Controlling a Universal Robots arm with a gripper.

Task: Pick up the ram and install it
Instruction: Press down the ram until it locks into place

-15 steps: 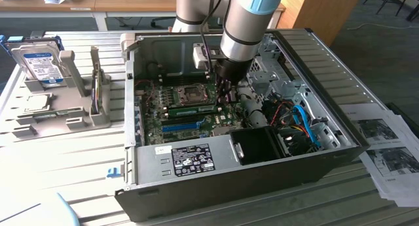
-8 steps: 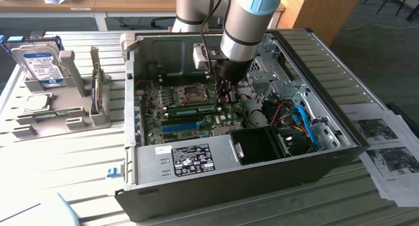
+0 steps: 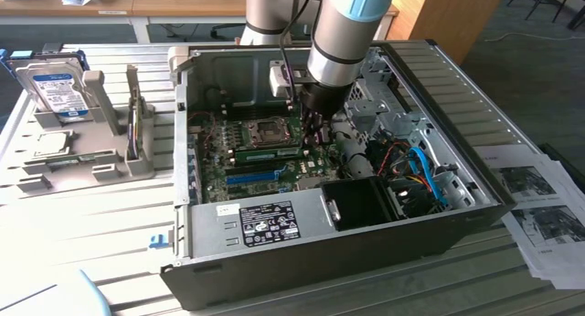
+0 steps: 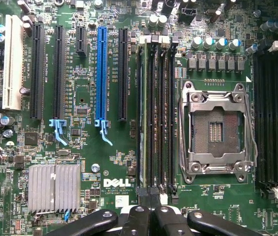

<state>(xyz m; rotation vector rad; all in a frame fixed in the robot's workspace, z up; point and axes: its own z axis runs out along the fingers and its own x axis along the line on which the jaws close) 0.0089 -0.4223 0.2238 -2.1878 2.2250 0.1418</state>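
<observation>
The jaws, pressed together, sit over the ram (image 4: 141, 118), seated edge-on beside empty slots (image 4: 159, 118).

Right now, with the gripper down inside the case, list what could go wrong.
1. The ram stands in its slot right beside the open CPU socket; any sideways slip could hit the socket.
2. The shut gripper sits over one end of the stick, so pressure may seat it unevenly.
3. The arm passes close to the case wall and cables.
</observation>
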